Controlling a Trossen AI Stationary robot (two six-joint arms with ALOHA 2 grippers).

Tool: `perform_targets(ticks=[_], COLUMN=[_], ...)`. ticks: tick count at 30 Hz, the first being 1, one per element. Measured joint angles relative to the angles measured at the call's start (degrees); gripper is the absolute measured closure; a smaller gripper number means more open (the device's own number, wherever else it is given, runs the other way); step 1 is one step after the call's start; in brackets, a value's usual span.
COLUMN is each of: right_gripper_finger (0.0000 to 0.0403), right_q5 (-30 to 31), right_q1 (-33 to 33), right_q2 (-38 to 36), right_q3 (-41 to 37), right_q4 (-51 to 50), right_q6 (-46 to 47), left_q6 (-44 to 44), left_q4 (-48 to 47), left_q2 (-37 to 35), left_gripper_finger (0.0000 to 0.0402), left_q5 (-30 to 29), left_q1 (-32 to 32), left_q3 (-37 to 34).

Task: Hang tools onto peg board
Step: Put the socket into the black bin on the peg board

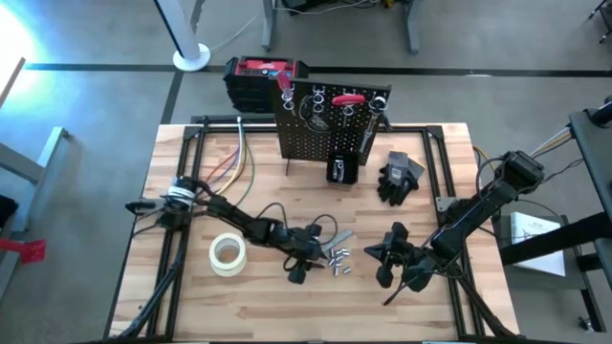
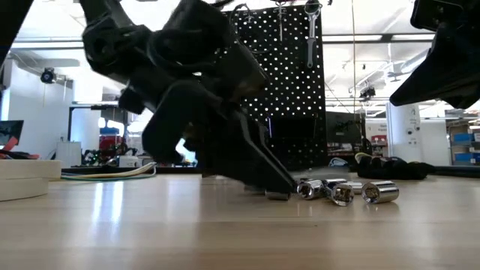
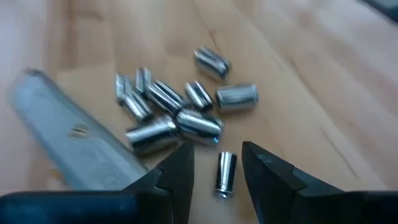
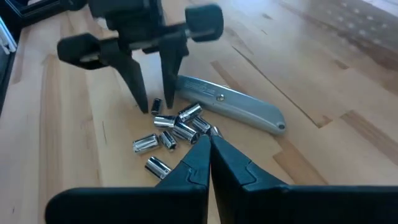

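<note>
The short silvery bits (image 3: 180, 112) lie in a loose pile on the table (image 1: 287, 306), beside a grey utility knife (image 4: 233, 102), well apart from the peg board (image 1: 330, 119), which already carries a few hung tools. The left gripper (image 3: 217, 168) straddles 1 bit (image 3: 225, 174), jaws parted, not yet clamped. The right gripper (image 4: 208, 146) waits nearby, pinched closed and empty. Most of the hanging looks undone.

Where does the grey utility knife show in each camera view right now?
High view: utility knife behind the socket pile, by the left gripper.
Low view: partly hidden behind the socket pile.
Left wrist view: beside the pile.
Right wrist view: beyond the pile.
Shared landmark: the socket pile.
</note>
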Motion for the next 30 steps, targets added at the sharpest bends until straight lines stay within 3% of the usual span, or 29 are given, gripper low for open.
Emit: perform_targets(ticks=[4, 12, 19, 26, 30], right_gripper_finger=[0.0400, 0.0401, 0.0401, 0.0400, 0.0401], right_q5=[0.0, 0.0, 0.0, 0.0, 0.0], right_q1=[0.0, 0.0, 0.0, 0.0, 0.0], right_q2=[0.0, 0.0, 0.0, 0.0, 0.0], right_q3=[0.0, 0.0, 0.0, -0.1, -0.1], right_q4=[0.0, 0.0, 0.0, 0.0, 0.0], right_q6=[0.0, 0.5, 1.0, 1.6, 1.6], left_q6=[0.3, 1.6, -6.5, -12.1, -17.7], left_q4=[-6.4, -7.8, -7.7, -6.0, -4.5], left_q2=[1.6, 2.2, 2.3, 2.5, 2.5], left_gripper_finger=[0.0277, 0.0278, 0.0280, 0.0236, 0.0201], left_q5=[-0.6, -1.3, 1.2, 2.9, -0.8], left_q1=[0.0, 0.0, 0.0, -0.3, -0.2], left_q3=[3.6, 5.6, 6.7, 6.7, 6.7])
